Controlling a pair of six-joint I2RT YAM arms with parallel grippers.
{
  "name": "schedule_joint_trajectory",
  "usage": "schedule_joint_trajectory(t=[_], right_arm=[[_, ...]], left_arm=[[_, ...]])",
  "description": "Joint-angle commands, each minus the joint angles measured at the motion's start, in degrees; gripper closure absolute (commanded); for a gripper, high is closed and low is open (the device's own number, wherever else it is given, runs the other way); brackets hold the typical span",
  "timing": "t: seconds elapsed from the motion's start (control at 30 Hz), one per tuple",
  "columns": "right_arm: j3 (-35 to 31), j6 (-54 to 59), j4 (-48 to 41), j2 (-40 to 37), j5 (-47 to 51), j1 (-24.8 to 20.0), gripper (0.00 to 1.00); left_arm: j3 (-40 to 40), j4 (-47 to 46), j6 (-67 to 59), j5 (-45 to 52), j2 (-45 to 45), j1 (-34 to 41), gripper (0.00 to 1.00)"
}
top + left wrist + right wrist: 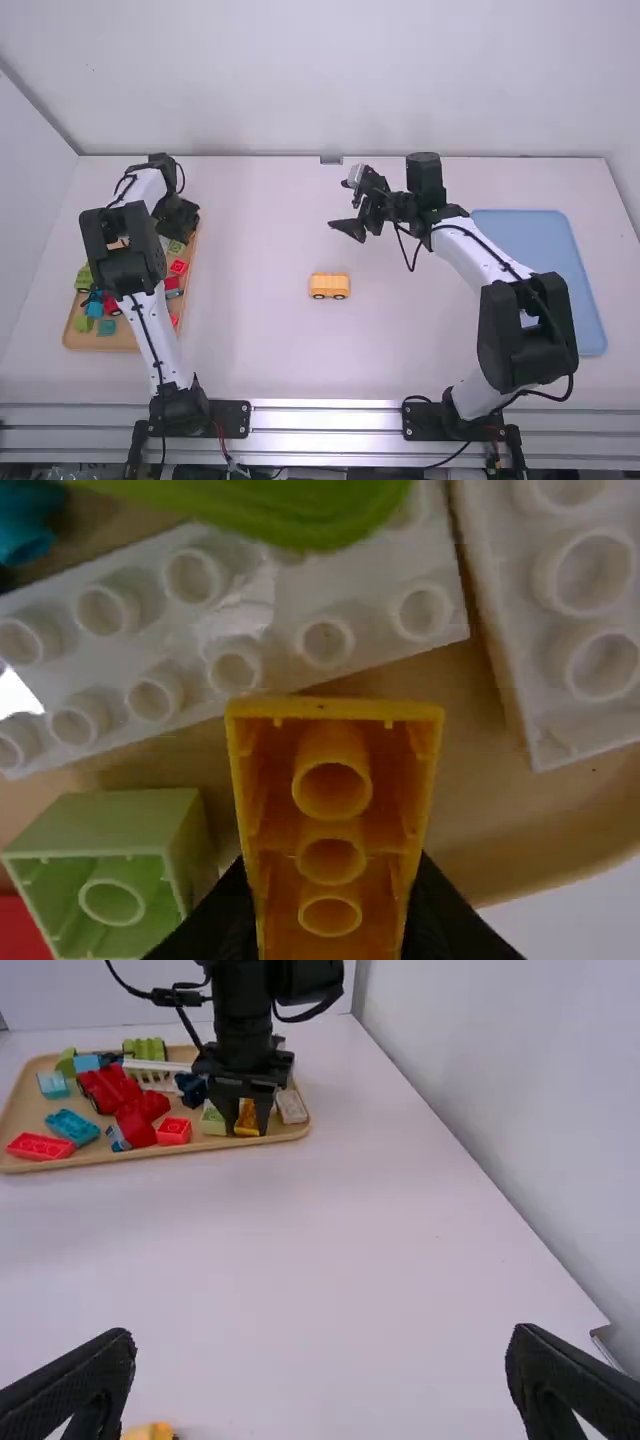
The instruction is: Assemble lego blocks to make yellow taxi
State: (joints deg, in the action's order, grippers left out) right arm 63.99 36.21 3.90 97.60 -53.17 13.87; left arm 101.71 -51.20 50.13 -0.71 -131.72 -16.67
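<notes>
On the bench [260, 350], the step in hand looks like fetching a brick for the taxi. The blue tray [540, 235] lies at the right; the wooden tray [220, 1144] at the left holds red, green, blue and white bricks. The right hand [323, 1345] stands wide, holding nothing; the left hand [332, 890] grips a yellow brick [332, 825] there. Next, that should be lifted out and squared over the yellow car piece [329, 286] mid-bench.

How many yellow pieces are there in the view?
2. The wheeled piece is on the table; the yellow block is held by the left gripper, at the wooden tray. The tray may hide more.
</notes>
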Motion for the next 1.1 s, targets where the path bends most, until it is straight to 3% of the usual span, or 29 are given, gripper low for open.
schedule_joint_trajectory(t=[0.0, 0.07, 0.17, 0.33, 0.37, 0.63, 0.83, 0.97, 1.03, 1.07], right_arm=[[-1.03, 0.07, 0.0, 0.57, -0.35, 0.0, 0.02], [-1.03, 0.07, 0.02, 0.57, -0.35, -0.02, 0.02], [-1.03, 0.09, 0.22, 0.57, -0.35, -0.02, 0.01], [-1.03, 0.07, 0.04, 0.57, -0.39, 0.0, 0.01], [-1.03, 0.0, -0.09, 0.57, -0.37, 0.0, 0.01], [-1.03, -0.39, 0.0, 0.57, -0.79, -0.02, 0.02], [-1.03, -5.46, 1.03, 0.57, -0.57, -0.35, 0.02], [-1.03, -8.37, 2.34, 0.57, -1.07, -0.61, 0.01], [-1.03, -10.25, 3.45, 0.59, -3.15, -0.59, 0.02], [-1.03, -10.75, 3.69, 0.92, -7.23, -0.22, 0.01]], left_arm=[[-0.39, 0.17, -11.87, -0.15, 0.37, -0.15, 0.52], [0.39, -0.5, -18.53, 1.07, 0.37, -0.15, 0.51], [3.06, -2.91, -23.12, 3.85, 0.37, -0.85, 0.67], [8.04, -7.82, -23.43, 2.38, 1.73, -1.05, 0.76], [8.7, -8.26, -24.83, 2.38, 2.78, -0.9, 0.83], [8.17, -8.15, -36.89, 14.75, 11.19, -0.07, 0.91], [-4.09, 2.51, -41.53, 18.38, 25.07, 3.72, 0.92], [-18.51, 14.38, -53.44, 25.77, 36.59, 8.44, 0.87], [-26.05, 20.9, -59.91, 33.0, 41.42, 11.65, 0.9], [-31.54, 26.18, -63.23, 38.34, 44.28, 14.58, 0.98]])
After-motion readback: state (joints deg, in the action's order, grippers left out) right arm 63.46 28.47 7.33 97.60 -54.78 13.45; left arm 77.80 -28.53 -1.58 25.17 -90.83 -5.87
